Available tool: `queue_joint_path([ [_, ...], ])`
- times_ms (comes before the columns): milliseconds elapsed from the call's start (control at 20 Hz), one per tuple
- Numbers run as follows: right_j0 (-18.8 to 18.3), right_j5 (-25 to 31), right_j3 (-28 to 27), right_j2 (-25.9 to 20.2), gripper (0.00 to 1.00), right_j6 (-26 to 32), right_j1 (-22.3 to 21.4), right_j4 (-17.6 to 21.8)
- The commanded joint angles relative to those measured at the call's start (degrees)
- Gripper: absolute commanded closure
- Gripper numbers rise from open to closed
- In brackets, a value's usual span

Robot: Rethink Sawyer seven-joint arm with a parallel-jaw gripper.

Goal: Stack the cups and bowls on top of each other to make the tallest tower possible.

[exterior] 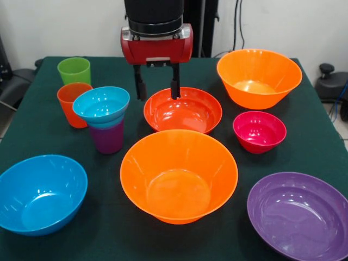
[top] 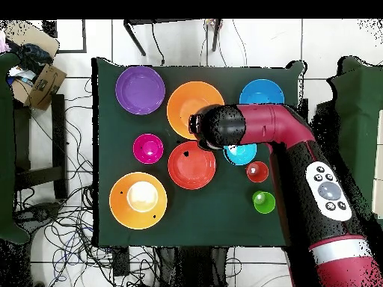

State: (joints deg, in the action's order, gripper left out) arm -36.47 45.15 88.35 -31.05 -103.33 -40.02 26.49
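Note:
My gripper (exterior: 157, 84) is open and empty, its two black fingers hanging high above the gap between the shallow red-orange bowl (exterior: 182, 111) (top: 191, 166) and the front orange bowl. To its left in the front view the small teal bowl (exterior: 101, 103) (top: 241, 155) sits on the purple cup (exterior: 107, 136). The orange cup (exterior: 70, 103) (top: 257, 172) and the green cup (exterior: 74, 70) (top: 263, 202) stand behind them. In the overhead view the arm's wrist (top: 213, 125) hides the gripper.
In the front view a large orange bowl (exterior: 178, 174) (top: 183, 105) sits front centre, a large blue bowl (exterior: 41, 193) (top: 262, 91) front left, a large purple bowl (exterior: 299, 215) (top: 140, 90) front right. A small magenta bowl (exterior: 259, 130) (top: 148, 148) and a second large orange bowl (exterior: 259, 76) (top: 138, 199) sit at the right of that view.

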Motion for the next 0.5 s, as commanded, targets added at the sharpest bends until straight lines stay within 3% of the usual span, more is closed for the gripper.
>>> queue_joint_path([
  [50,2.3,4.5,-6.3,-0.8,0.00,5.3,6.1,0.8],
  [500,3.3,10.4,-13.2,-1.6,0.00,10.2,9.0,1.0],
])
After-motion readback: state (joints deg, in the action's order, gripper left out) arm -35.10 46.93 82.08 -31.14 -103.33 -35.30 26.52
